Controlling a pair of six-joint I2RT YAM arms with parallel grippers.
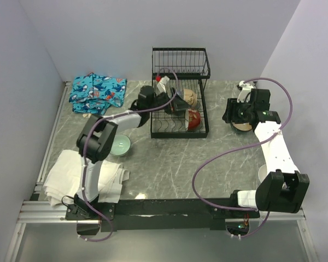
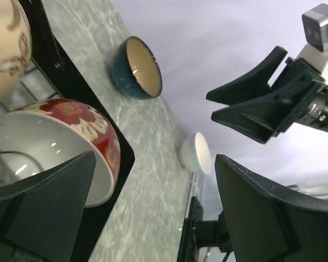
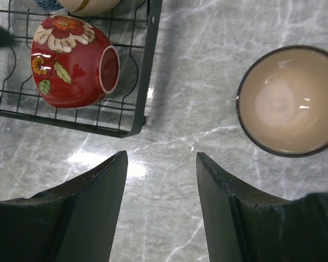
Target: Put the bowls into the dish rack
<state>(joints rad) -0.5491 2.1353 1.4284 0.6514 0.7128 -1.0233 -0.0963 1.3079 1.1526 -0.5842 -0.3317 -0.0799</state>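
The black wire dish rack point(image 1: 180, 71) stands at the back middle. A red floral bowl point(image 1: 193, 119) lies on its side in the rack's front right corner, with a cream bowl point(image 1: 190, 98) behind it. My left gripper point(image 1: 179, 103) reaches into the rack, open and empty, right beside the red bowl point(image 2: 60, 136). My right gripper point(image 1: 231, 114) is open and empty, hovering above the table just left of a dark bowl with a cream inside point(image 3: 292, 101). A pale green bowl point(image 1: 120, 145) sits near the left arm. A white bowl point(image 1: 262, 173) sits at the right edge.
A blue patterned cloth point(image 1: 97, 91) lies at the back left. A white towel point(image 1: 76, 177) lies at the front left. Walls close in the table on the left, back and right. A blue-and-white bowl's edge point(image 3: 44, 4) shows in the rack.
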